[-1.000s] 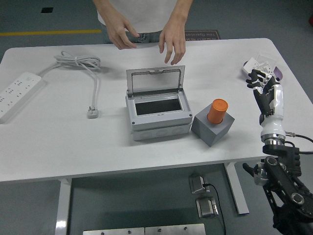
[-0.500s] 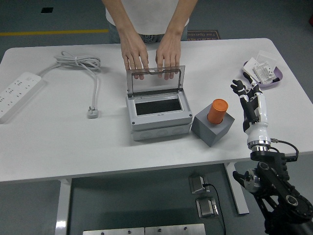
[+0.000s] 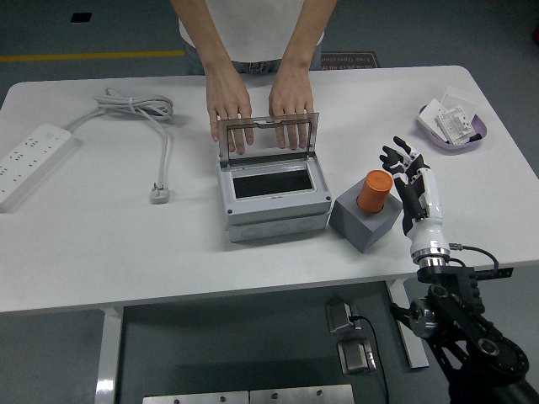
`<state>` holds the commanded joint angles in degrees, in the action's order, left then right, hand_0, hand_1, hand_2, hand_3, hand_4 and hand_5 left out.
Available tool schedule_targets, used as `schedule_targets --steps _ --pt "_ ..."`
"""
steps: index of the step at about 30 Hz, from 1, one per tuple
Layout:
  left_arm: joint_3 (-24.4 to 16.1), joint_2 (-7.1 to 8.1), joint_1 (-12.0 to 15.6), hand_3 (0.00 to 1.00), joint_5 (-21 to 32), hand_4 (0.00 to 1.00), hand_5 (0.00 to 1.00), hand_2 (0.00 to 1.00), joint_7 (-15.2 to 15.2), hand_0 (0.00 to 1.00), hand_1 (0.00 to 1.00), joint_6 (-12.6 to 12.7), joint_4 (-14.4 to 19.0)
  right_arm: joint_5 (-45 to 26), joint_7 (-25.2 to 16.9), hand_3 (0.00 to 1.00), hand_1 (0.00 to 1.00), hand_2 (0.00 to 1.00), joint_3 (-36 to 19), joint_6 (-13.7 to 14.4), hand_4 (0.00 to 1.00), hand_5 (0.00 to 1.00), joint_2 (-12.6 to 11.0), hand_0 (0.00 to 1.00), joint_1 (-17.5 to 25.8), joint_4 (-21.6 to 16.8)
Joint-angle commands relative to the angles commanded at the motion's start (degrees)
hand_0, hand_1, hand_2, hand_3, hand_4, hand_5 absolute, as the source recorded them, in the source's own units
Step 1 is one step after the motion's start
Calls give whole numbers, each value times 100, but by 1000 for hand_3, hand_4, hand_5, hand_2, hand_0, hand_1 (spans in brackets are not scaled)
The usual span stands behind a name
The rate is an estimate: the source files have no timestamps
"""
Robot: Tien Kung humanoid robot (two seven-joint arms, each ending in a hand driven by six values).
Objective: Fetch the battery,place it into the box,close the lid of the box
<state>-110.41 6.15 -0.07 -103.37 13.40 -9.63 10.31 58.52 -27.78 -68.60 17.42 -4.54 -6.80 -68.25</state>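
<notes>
An orange cylindrical battery (image 3: pixel 374 191) stands upright in a grey block holder (image 3: pixel 366 219) right of the box. The grey box (image 3: pixel 271 198) sits mid-table with its clear lid (image 3: pixel 269 137) raised and its dark inside bare. A person's two hands (image 3: pixel 261 109) rest on the table behind the lid, fingers behind the clear panel. My right hand (image 3: pixel 402 163) is just right of the battery, fingers spread, holding nothing and not touching it. My left hand does not show.
A white power strip (image 3: pixel 29 160) lies at the far left, with a coiled white cable and plug (image 3: pixel 158 193) beside it. A purple dish (image 3: pixel 455 128) with small packets sits at the back right. The table's near edge runs below the box.
My right hand has moved left and nearer the battery, from beside the purple dish. The person's hands came down from above the table onto the table behind the lid.
</notes>
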Motion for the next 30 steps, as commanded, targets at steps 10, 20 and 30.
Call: schedule_targets --steps 10,20,30 --pt "-11 6 -9 760 -20 725 440 663 7 684 677 -1 0 35 40 835 762 767 84 14 861 634 -22 802 -65 191" --pt "-22 3 -23 761 -42 725 443 663 13 684 677 -6 0 139 107 830 757 761 251 86 873 598 -12 800 -133 254" --pt "-33 4 -46 761 -73 725 443 662 11 684 677 -9 0 196 175 830 757 760 290 111 851 365 -16 800 -195 341"
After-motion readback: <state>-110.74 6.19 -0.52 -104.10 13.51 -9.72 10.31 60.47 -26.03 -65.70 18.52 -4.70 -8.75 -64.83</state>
